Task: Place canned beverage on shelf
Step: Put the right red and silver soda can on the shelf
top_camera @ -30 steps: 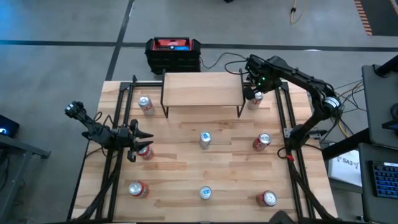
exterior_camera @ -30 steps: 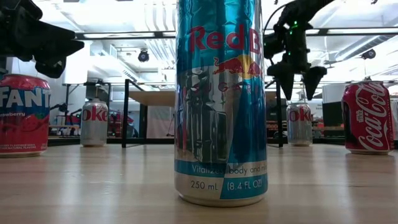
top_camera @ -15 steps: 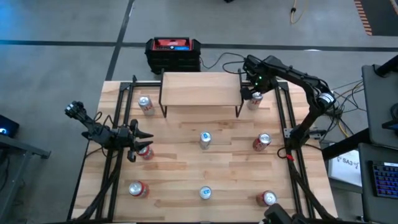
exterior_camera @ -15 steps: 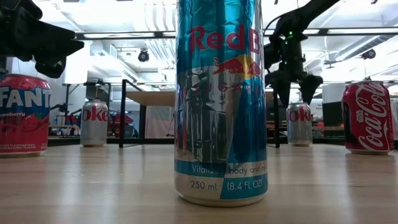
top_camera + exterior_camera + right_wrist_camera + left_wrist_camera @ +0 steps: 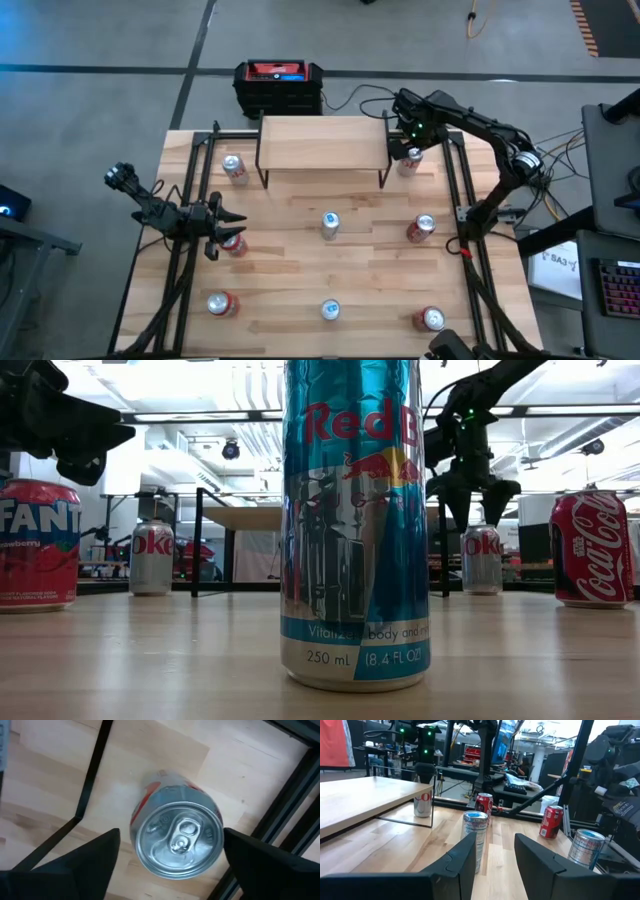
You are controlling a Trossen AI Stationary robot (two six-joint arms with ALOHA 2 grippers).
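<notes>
- Progress looks early: the shelf (image 5: pixel 323 142) has a bare top board, and no can stands on it yet.
- Right tool (image 5: pixel 408 152) hangs over the silver can (image 5: pixel 408 163) that stands on the surface (image 5: pixel 370 250) just beside the shelf's right front leg. In the right wrist view its fingers (image 5: pixel 85 857) are spread wide on either side of the can's lid (image 5: pixel 178 840), apart from it, and it is closing but holds nothing yet.
- My reading is that the grasp is the step in hand; closing fully, lifting and setting the can on the board are all left to do.
- Left tool (image 5: pixel 222 228) waits raised at the left side of the surface, above a red can (image 5: pixel 235 243), with its fingers (image 5: pixel 455 865) parted and nothing between them.
- Other cans stand scattered: one silver can left of the shelf (image 5: pixel 233 168), one at the middle (image 5: pixel 330 224), a red one to the right (image 5: pixel 424 229), and three along the near edge.
- Hard to judge: how high the right tool's fingers sit against the can's wall; the low view shows them above it (image 5: pixel 482 558), but a tall blue can (image 5: pixel 355 525) fills the middle of that view and hides much of the shelf.
- Label of the chosen can is only partly readable.
</notes>
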